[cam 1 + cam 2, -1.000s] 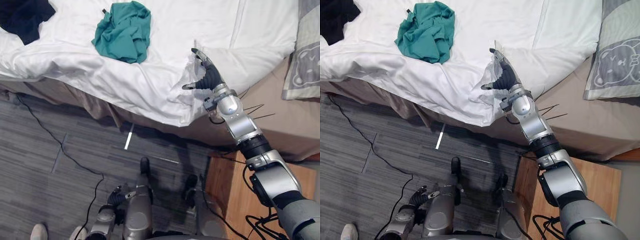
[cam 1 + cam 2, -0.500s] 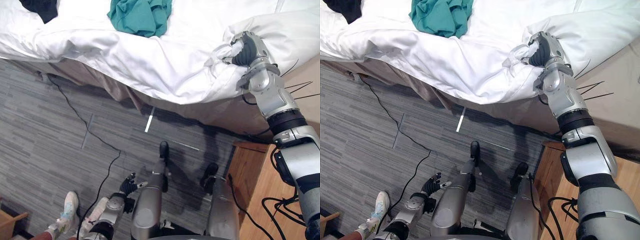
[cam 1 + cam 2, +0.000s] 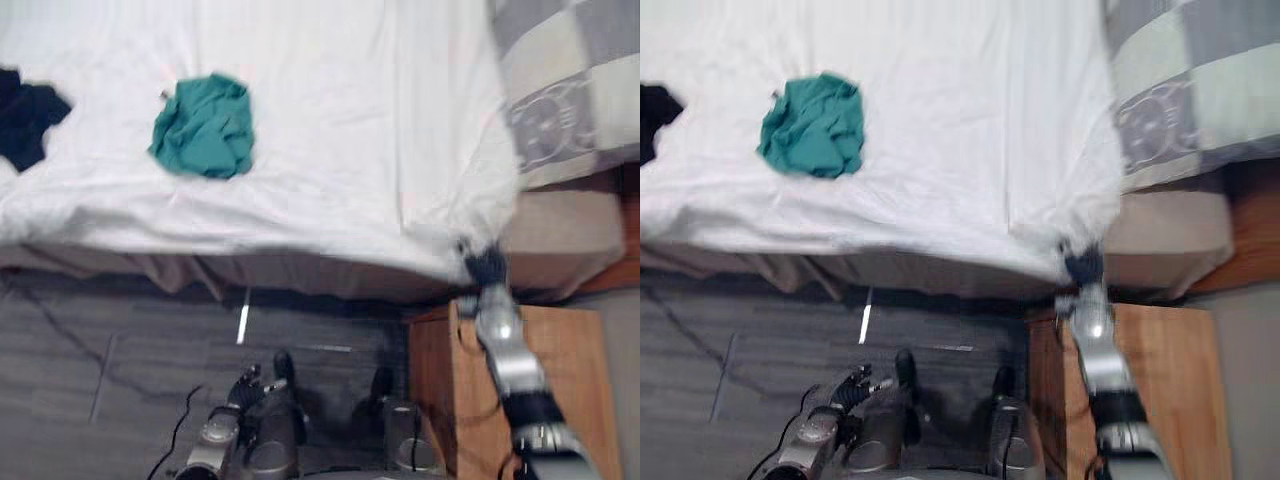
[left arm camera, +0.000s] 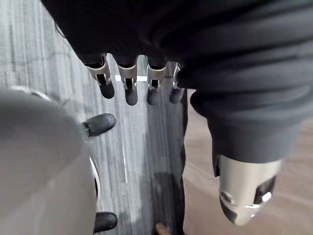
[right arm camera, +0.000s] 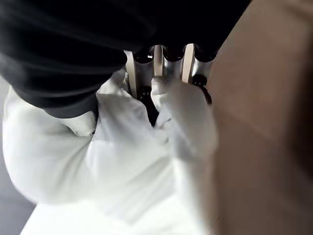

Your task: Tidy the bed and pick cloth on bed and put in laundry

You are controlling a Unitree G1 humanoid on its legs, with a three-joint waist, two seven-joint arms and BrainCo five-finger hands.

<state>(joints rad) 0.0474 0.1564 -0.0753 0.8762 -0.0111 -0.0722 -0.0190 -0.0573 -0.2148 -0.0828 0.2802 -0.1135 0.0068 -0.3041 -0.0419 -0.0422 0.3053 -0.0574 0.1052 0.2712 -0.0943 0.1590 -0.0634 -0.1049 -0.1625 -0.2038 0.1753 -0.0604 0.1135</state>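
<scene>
Right wrist view: a corner of the white sheet [image 5: 146,147] is bunched in my right robot hand [image 5: 157,63], fingers clamped round it, at the edge of the bed [image 3: 560,222] above the wooden cabinet [image 3: 565,345]. I'd draw it taut and level below the pillow [image 3: 565,90], gently, so the green cloth [image 3: 205,125] lying mid-bed doesn't slide. My left robot hand [image 3: 855,385] hangs low, fingers loose.

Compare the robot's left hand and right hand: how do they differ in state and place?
The right hand has its fingers curled round a bunch of the white sheet; the left hand holds nothing, its fingers relaxed. The right hand is at the corner of the bed, beside the wooden nightstand; the left hand hangs low over the grey floor. Both wear dark ribbed covers.
</scene>
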